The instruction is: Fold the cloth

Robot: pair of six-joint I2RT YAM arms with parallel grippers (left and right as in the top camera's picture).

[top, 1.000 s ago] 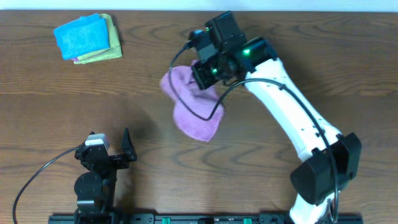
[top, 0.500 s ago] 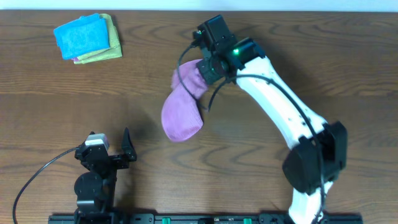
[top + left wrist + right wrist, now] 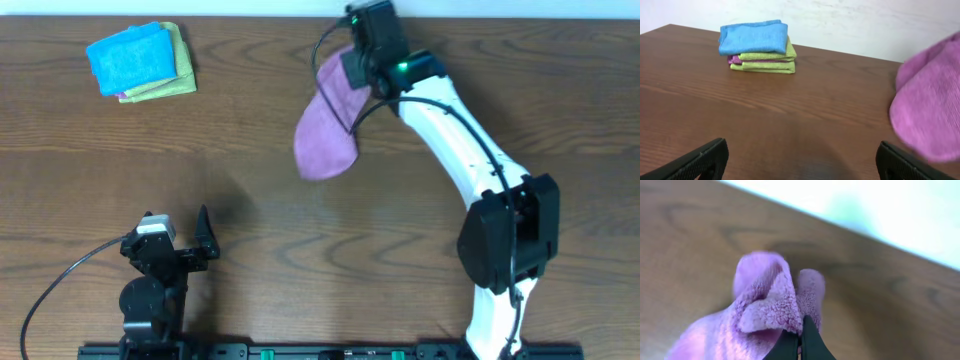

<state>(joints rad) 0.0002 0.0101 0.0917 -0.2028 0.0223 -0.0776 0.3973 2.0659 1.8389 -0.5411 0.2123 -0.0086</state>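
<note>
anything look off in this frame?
Only the cloth: it hangs bunched in a long lump from the right jaws, shut on one end near the far edge of the table, not spread flat for folding. The folded stack far left looks tidy.

A folded blue cloth (image 3: pixel 132 57) tops yellow-green cloths (image 3: pixel 183 76) stacked at the brown wooden table's (image 3: pixel 100 170) far left corner.

The cloth (image 3: pixel 930 110) is cut off at 3 o'clock in the left wrist view and at 7 o'clock in the right wrist view.
</note>
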